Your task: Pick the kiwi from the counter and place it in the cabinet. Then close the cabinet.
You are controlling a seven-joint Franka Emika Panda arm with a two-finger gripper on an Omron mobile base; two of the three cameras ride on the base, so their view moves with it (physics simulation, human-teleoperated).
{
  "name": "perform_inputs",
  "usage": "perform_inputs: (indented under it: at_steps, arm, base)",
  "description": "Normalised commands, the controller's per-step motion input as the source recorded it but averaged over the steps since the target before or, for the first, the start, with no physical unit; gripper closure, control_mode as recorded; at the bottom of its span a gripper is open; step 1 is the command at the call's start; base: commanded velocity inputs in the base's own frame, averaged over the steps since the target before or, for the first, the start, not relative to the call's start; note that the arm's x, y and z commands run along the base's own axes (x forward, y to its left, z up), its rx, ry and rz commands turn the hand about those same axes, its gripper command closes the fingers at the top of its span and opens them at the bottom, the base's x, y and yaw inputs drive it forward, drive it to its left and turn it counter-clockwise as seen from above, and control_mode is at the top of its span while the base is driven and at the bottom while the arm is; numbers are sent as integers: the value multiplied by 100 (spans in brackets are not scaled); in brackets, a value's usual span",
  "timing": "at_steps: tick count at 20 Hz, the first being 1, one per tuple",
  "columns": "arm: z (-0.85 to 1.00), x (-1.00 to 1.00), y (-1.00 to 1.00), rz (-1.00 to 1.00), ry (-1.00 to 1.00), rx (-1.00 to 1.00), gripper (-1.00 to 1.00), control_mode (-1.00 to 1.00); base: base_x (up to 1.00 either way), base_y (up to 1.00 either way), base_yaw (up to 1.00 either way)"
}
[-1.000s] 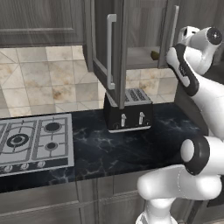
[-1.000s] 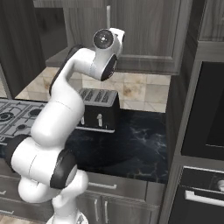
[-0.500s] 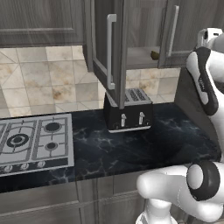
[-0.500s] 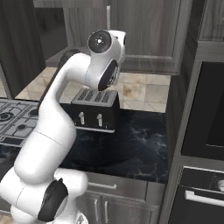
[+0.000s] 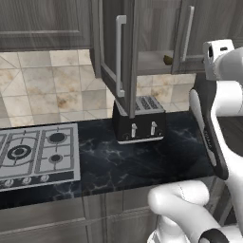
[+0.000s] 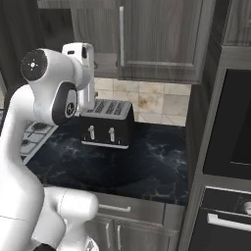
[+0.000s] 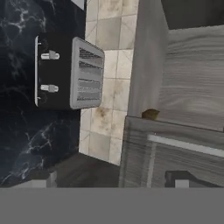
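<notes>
The kiwi [image 5: 167, 60] is a small olive-brown fruit lying on the grey inner shelf of the cabinet [image 5: 152, 64], near the shelf's front edge. In the hand view the kiwi [image 7: 150, 114] lies just past the top edge of a cabinet door [image 7: 175, 153]. Only the left cabinet door stands open; the left door [image 5: 124, 57] is seen edge-on above the toaster. My gripper [image 7: 107, 181] is open with nothing between its fingertips and hangs back from the shelf, apart from the kiwi. In the left base view my white hand [image 5: 219, 53] is to the right of the right door's handle [image 5: 188, 33].
A black toaster [image 5: 140, 124] stands on the black marble counter [image 5: 142, 166] below the cabinet. A silver gas hob [image 5: 35, 152] lies at the left. A built-in oven column [image 6: 228, 147] borders the counter on the right. A tiled wall runs behind.
My hand has pulled back from the shelf to the right, and the gripper has opened. The kiwi stays on the shelf, free of the fingers.
</notes>
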Motion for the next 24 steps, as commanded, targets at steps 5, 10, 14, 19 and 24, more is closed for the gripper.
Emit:
perform_inputs:
  at_steps: [5,10,14,19,24]
  arm:
    - [29,-100,73,2,-3,-19,-100,-100]
    - [27,-100,91,6,-5,-24,100,-100]
    - [25,-100,97,4,-9,-24,100,-100]
    - [2,-71,100,1,-7,-25,100,-100]
    - [-4,1,100,-3,-3,-21,100,-100]
  base:
    - [0,0,0]
    - [0,0,0]
    - [0,0,0]
    - [0,0,0]
    - [0,0,0]
